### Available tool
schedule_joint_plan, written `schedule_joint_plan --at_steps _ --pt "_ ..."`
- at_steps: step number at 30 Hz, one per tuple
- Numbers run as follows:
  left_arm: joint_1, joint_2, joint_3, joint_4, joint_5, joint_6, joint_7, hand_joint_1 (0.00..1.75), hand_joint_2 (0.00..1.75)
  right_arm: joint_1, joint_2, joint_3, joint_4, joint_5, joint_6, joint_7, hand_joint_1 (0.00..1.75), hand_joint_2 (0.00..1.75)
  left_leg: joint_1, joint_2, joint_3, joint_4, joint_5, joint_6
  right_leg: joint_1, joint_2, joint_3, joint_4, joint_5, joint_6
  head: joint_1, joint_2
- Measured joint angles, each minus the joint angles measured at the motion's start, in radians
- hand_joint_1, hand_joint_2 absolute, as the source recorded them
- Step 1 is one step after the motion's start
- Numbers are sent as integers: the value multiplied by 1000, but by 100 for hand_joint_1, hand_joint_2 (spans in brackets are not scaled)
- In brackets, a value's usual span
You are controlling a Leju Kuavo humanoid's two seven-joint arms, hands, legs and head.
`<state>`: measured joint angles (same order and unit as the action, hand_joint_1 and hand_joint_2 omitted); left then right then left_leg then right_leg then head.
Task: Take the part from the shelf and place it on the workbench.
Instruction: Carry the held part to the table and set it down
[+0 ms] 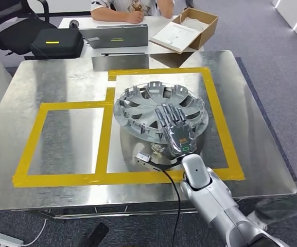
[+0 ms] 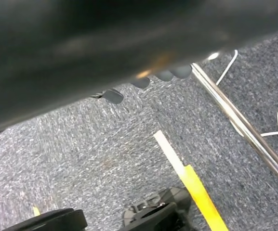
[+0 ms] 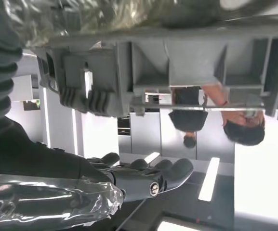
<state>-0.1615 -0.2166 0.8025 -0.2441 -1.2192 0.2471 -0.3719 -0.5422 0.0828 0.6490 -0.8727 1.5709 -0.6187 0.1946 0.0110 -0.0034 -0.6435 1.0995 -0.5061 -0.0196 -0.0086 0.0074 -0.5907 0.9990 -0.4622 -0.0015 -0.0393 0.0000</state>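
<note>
While right hand [image 1: 176, 129] grips hubcap [image 1: 146, 105] on workbench [image 1: 61, 82], laptop [image 1: 114, 36], open box [image 1: 185, 30] behind.

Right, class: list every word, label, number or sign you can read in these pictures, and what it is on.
None can be read.
The small orange and green marks on the back of the right hand: too small to read.
The yellow-green strips on the black case and the grey device: lights, no letters.

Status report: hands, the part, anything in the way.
Right robot hand grips hubcap at its near rim. Hubcap low over the workbench, inside yellow tape. Nothing blocking.
</note>
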Motion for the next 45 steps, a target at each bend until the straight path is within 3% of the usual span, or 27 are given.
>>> schedule_joint_plan --at_steps 2,3,4,5,7,9,13,15,17,18,19,20,23,25,27,29,30,32,34,35,36,38,39,40,43,45 --pt "1 0 0 0 0 0 0 0 0 3 -2 0 -8 0 1 2 0 0 2 0 -60 130 -59 -7 0 0 0 0 -1 -3 -2 0" --pt "3 1 0 0 0 0 0 0 0 4 -4 1 -9 0 7 8 0 0 2 0 -81 173 -69 -8 0 0 0 1 -1 -4 -2 0" --pt "4 1 0 0 0 0 0 0 0 4 -8 5 -11 0 21 17 0 0 2 0 -87 184 -60 -9 0 0 0 2 -1 -3 -2 0" --pt "4 2 0 0 2 0 0 0 0 0 -14 12 -14 0 48 23 0 0 2 0 -75 156 -32 -7 0 1 1 3 -2 -3 -2 0" --pt "4 3 0 0 6 0 0 0 0 -18 -31 30 -24 0 143 7 0 0 2 0 -18 34 38 -1 1 2 2 5 -4 1 -3 0" --pt "3 4 0 0 15 0 -2 0 0 -45 -53 40 -34 -4 286 -53 0 0 -1 0 24 -61 66 7 5 3 -2 8 -6 9 -2 0" --pt "13 9 1 0 33 3 -8 0 0 -120 -96 53 -39 -53 591 -198 0 0 -1 -1 28 -85 65 28 4 0 -16 16 -13 30 0 0" --pt "15 12 2 0 36 2 -9 0 0 -176 -115 71 -36 -109 739 -275 0 0 1 1 28 -89 69 40 2 -1 -53 87 -56 39 4 0" --pt "14 13 2 0 37 1 -4 0 0 -238 -130 105 -28 -189 904 -358 0 0 0 2 27 -89 70 44 2 -2 -115 223 -114 44 6 0" --pt "14 13 3 0 37 2 1 0 0 -268 -139 130 -24 -234 985 -392 0 0 0 2 27 -88 70 45 2 -2 -141 275 -128 46 6 0" --pt "14 14 3 0 39 3 6 0 0 -297 -150 160 -21 -276 1051 -412 0 0 -1 1 28 -88 70 45 2 -2 -153 296 -123 47 6 0" --pt "14 14 3 0 40 4 11 0 0 -323 -161 192 -22 -307 1096 -417 0 0 -1 1 28 -88 70 45 2 -2 -146 277 -101 46 7 0" --pt "14 16 4 0 45 9 20 0 0 -378 -192 283 -38 -336 1126 -376 0 0 -3 -3 31 -86 68 40 2 -3 -52 81 -10 39 7 0" --pt "15 17 4 0 45 13 25 0 0 -392 -206 339 -45 -340 1122 -355 0 0 -6 -4 29 -86 69 31 5 -2 -14 11 2 32 5 0" --pt "16 17 5 0 45 16 27 0 0 -392 -216 383 -47 -344 1119 -347 0 0 -5 -5 28 -87 71 21 6 -1 -10 6 3 22 4 0" --pt "16 18 5 0 45 18 27 0 0 -394 -223 408 -49 -346 1118 -342 0 0 -4 -4 19 -67 53 10 3 -1 -8 2 8 10 2 0" --pt "16 18 5 0 45 19 27 0 0 -397 -225 418 -51 -347 1117 -340 0 0 -3 -3 4 -30 28 5 0 -1 -7 0 9 5 0 0" --pt "15 19 5 0 44 19 28 0 0 -400 -227 442 -52 -350 1116 -339 0 0 0 -2 -52 94 -35 -3 -1 -1 -7 0 9 0 -4 0" --pt "16 20 5 0 43 21 34 0 0 -397 -230 473 -51 -356 1112 -338 0 0 0 -1 -93 181 -58 -6 0 -1 -7 0 8 -1 -4 0" --pt "16 20 5 0 41 21 38 0 0 -395 -231 489 -49 -359 1108 -338 0 0 0 -1 -91 176 -42 -5 0 -1 -6 1 8 -1 -4 0" --pt "16 21 5 0 39 22 42 0 0 -394 -232 504 -47 -364 1104 -338 0 0 0 -1 -72 136 -12 -3 0 -1 -6 1 8 0 -4 0" --pt "14 23 5 0 36 23 46 0 0 -393 -234 529 -40 -378 1097 -339 0 0 -1 -1 -10 11 51 4 2 0 -5 3 6 4 -5 0" --pt "13 23 5 0 35 24 49 0 0 -393 -236 538 -37 -390 1097 -342 0 0 -2 -1 14 -41 66 9 4 0 -7 4 5 8 -4 0" --pt "12 24 5 0 35 25 51 0 0 -394 -240 546 -33 -404 1099 -348 0 0 -3 -1 28 -70 69 13 5 0 -9 5 6 13 -3 0" --pt "16 27 5 0 39 33 55 0 0 -397 -251 559 -26 -460 1086 -339 0 0 -4 -1 31 -87 66 27 5 -1 -14 6 5 28 -3 0" --pt "19 28 8 0 53 40 42 0 0 -393 -255 552 -25 -504 1001 -277 0 0 0 0 34 -92 69 38 4 -1 -39 52 -28 37 1 0"
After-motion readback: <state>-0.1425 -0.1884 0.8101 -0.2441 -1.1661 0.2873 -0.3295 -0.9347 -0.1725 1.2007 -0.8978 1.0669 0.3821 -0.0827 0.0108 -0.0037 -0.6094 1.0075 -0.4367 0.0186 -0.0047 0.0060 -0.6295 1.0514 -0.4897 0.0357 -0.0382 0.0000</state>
